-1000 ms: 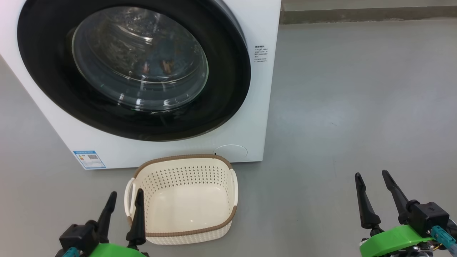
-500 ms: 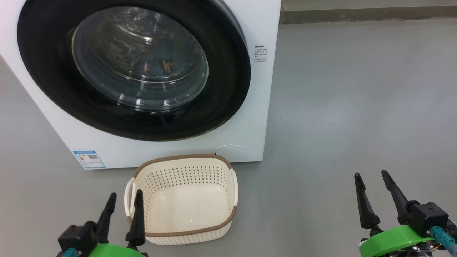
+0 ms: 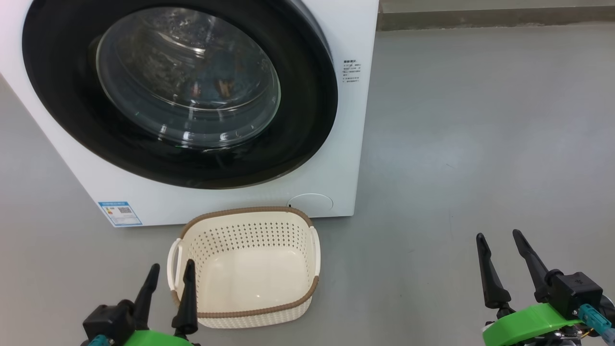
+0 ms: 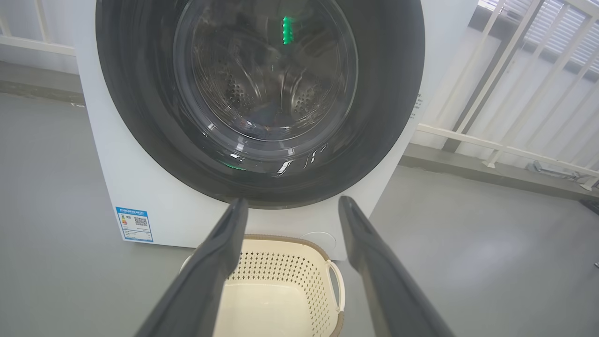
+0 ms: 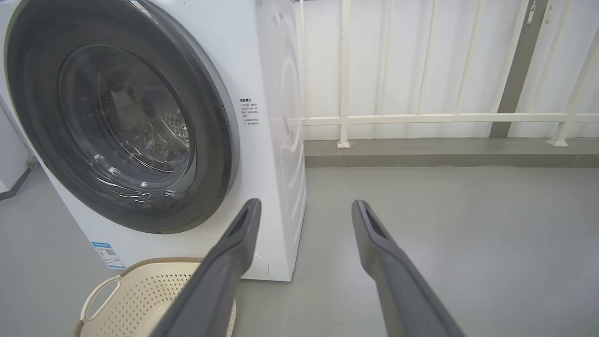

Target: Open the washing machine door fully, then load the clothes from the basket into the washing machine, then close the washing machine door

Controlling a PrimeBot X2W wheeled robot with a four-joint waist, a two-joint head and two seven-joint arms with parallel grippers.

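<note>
The washing machine door (image 3: 180, 91) sits shut against the front of the washing machine (image 3: 158, 202), its glossy black rim ringing the bulging glass. Through the glass, dimmed by reflections, a bluish patch with orange-brown marks shows low in the drum: the clothes (image 3: 216, 84). The basket (image 3: 245, 235) stands on the floor (image 3: 456, 144) just in front of the machine, below the door's lower edge, its smooth cream bottom in plain sight. A round white cap (image 3: 311, 203) sits low in the front panel behind it, and a blue label (image 3: 120, 214) marks the machine's lower left corner. The left pincer (image 3: 171, 265) hangs at the basket's left handle, fingers spread and gripping nothing; whether it touches the handle I cannot tell. The right pincer (image 3: 498, 234) hovers well to the right over bare floor, likewise spread and holding nothing. The basket is the one thing between the left pincer and the door. The floor is smooth grey; beside the machine a low grey kerb (image 5: 444, 152) carries a white railing (image 5: 421, 118).
</note>
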